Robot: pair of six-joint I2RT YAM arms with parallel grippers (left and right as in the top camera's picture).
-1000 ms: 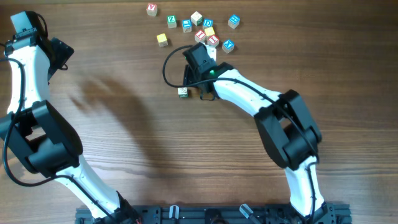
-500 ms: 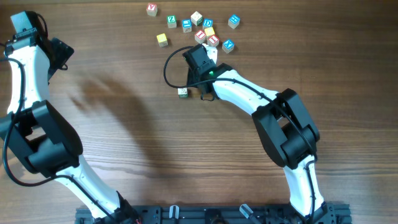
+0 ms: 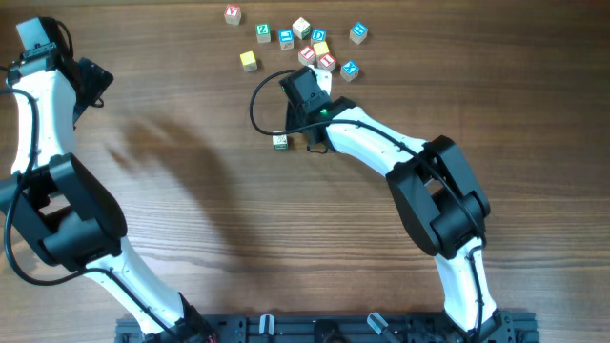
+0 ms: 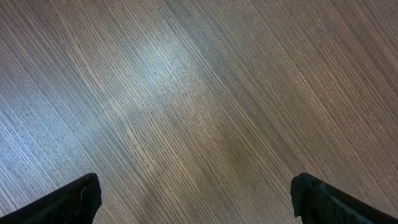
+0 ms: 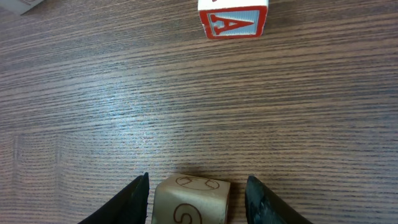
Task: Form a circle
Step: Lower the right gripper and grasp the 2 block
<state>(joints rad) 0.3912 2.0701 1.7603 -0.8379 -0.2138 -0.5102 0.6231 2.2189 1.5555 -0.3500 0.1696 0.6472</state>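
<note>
Right now, at the far left of the overhead frame, my left claw [image 4: 196, 202] hangs released. Its fingers are spread wide over bare counter [image 4: 186, 93] with nothing between them, and I'd leave it parked there.

Further right, a yellow block [image 3: 249, 61] and, lower down, a green-lettered block [image 3: 280, 141] lie apart from the rest.

Right of those, in the upper middle, my right claw [image 5: 198, 200] straddles a cream block [image 5: 191, 202]. In the wrist view a finger stands on each side of the block with a sliver of counter showing past both faces. I read the claw as not yet clenched and holding nothing. The block sits nearer the finger on the left of that view. At the top of the view, a red "A" block [image 5: 234, 18] stands well clear.

The circle [image 3: 321, 48] is, as I judge it, only a loose huddle of lettered blocks at the top middle of the overhead frame. It has stragglers on either side and no ring yet.

To do this step well, I'd nudge the claw sideways until the block is centred. I'd pinch its flat faces rather than a corner and lift only slightly. Then I'd set it into a gap on the huddle's near edge without bumping its neighbours.
</note>
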